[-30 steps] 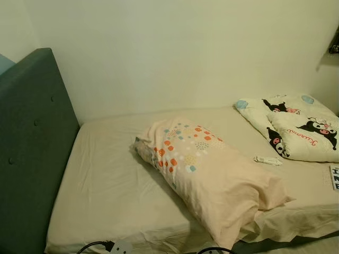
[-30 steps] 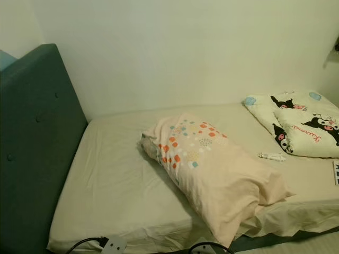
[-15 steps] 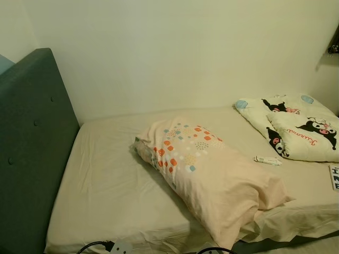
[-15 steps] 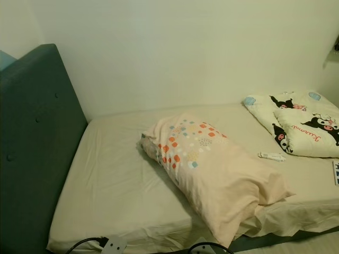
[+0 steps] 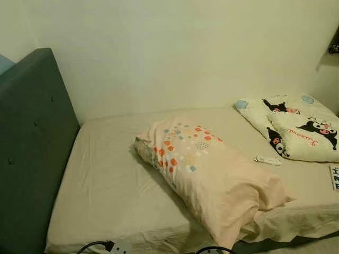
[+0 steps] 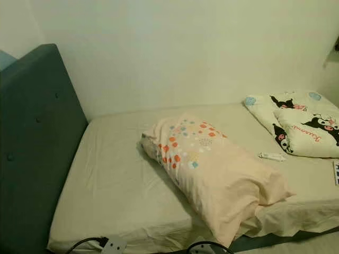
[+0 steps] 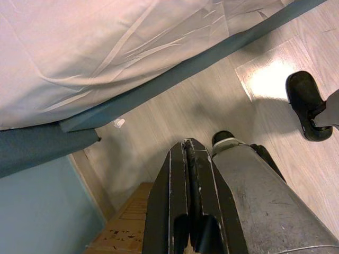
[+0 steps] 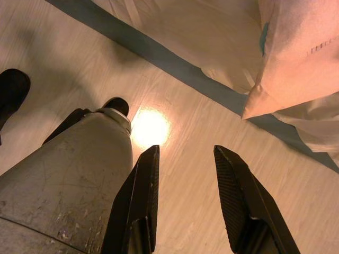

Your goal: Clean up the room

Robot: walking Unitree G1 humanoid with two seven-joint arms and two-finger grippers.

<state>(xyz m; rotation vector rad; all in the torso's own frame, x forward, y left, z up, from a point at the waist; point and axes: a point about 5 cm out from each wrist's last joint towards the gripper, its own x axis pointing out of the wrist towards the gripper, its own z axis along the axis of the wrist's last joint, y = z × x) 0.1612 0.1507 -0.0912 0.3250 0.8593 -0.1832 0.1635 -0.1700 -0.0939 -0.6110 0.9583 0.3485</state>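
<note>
A long peach pillow [image 5: 212, 174] with orange and blue squares lies askew across the bed [image 5: 106, 185], its lower end hanging over the near edge. A cartoon-print quilt [image 5: 302, 127] is bunched at the bed's far right, with a small white tube [image 5: 268, 160] beside it. My left gripper [image 7: 186, 153] hangs by the bed's side over the wooden floor, fingers pressed together. My right gripper [image 8: 185, 174] hangs open above the floor, close to the overhanging pillow corner [image 8: 296, 58].
A dark teal headboard [image 5: 32, 143] stands on the left. White parts of my own arms with black cables show at the bed's near edge. A booklet [image 5: 335, 176] rests at the right edge of the bed. My own feet [image 7: 306, 103] stand on the floor.
</note>
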